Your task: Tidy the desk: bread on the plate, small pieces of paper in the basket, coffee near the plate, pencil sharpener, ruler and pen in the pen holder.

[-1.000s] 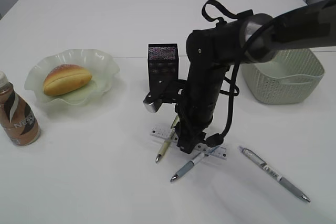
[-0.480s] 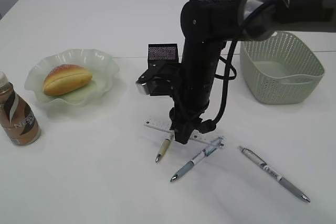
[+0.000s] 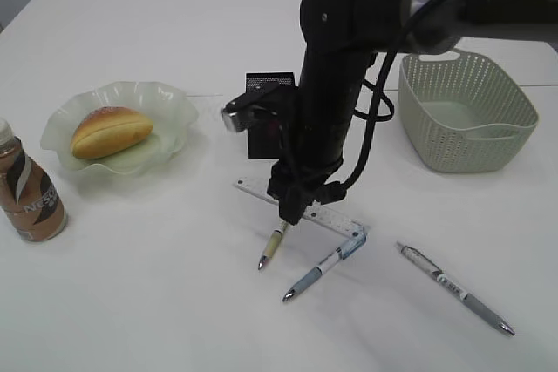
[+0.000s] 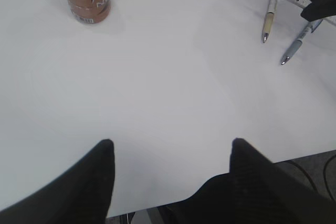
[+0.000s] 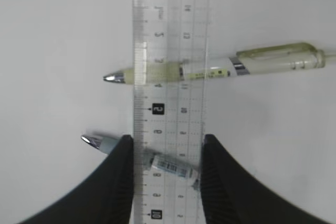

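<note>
My right gripper (image 3: 290,212) is shut on the clear ruler (image 3: 338,220), its jaws pressing the ruler's (image 5: 168,51) two long edges. The ruler hangs tilted just above the desk (image 3: 157,302), over a yellow pen (image 3: 273,247) and a blue pen (image 3: 318,272). A third pen (image 3: 453,289) lies to the right. Behind the arm stands the black mesh pen holder (image 3: 261,91). The bread (image 3: 111,131) sits on the green plate (image 3: 174,109), with the coffee (image 3: 30,193) at its left. My left gripper (image 4: 170,148) is open over the desk's front edge. Pencil sharpener and paper pieces are out of view.
The grey-green basket (image 3: 471,141) stands at the back right, and what I see of its inside is bare. The right arm's black body and cables cover part of the pen holder. Bare white tabletop lies along the front left.
The right arm has risen and shifted left and back, taking the ruler up off the pens. The pens stay on the desk. The left gripper has not moved.
</note>
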